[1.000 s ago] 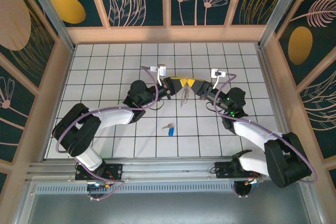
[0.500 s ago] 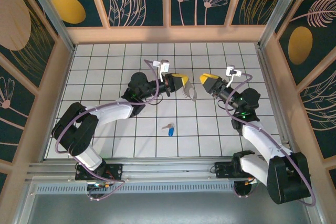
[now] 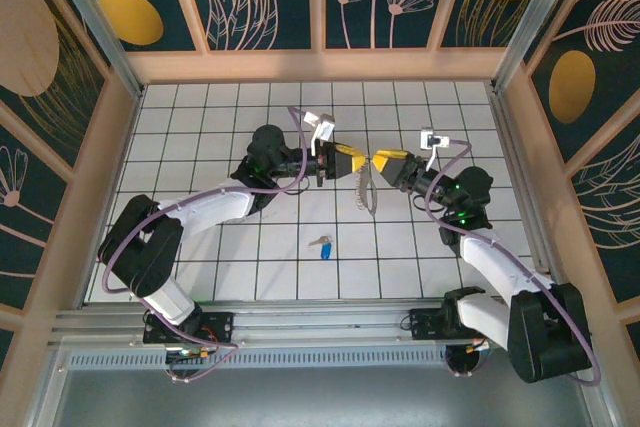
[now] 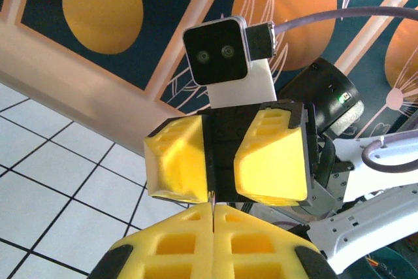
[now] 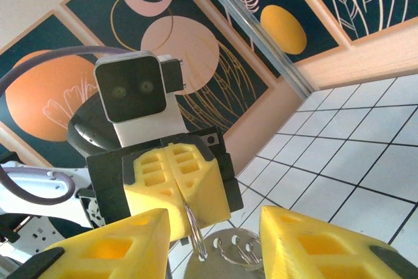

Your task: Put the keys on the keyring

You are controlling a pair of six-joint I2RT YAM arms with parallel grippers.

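The keyring point(image 3: 367, 189), a thin pale silvery loop, hangs from the left gripper point(image 3: 355, 161), whose jaws are pressed tight on its upper edge. Just beside the keyring, the right gripper point(image 3: 381, 162) faces it with jaws partly spread, gripping nothing. The blue-headed key point(image 3: 323, 244) lies on the surface point(image 3: 200, 147), well apart from the keyring, toward the arm bases.

Both arms meet over the middle of the tiled table point(image 3: 180, 127): left gripper point(image 3: 352, 161) pinched tight on the keyring point(image 3: 367, 190), which trails toward the near side, right gripper point(image 3: 380, 160) nose to nose just beside it. Blue-headed key point(image 3: 323, 245) lies on the tiles nearer the bases, well apart
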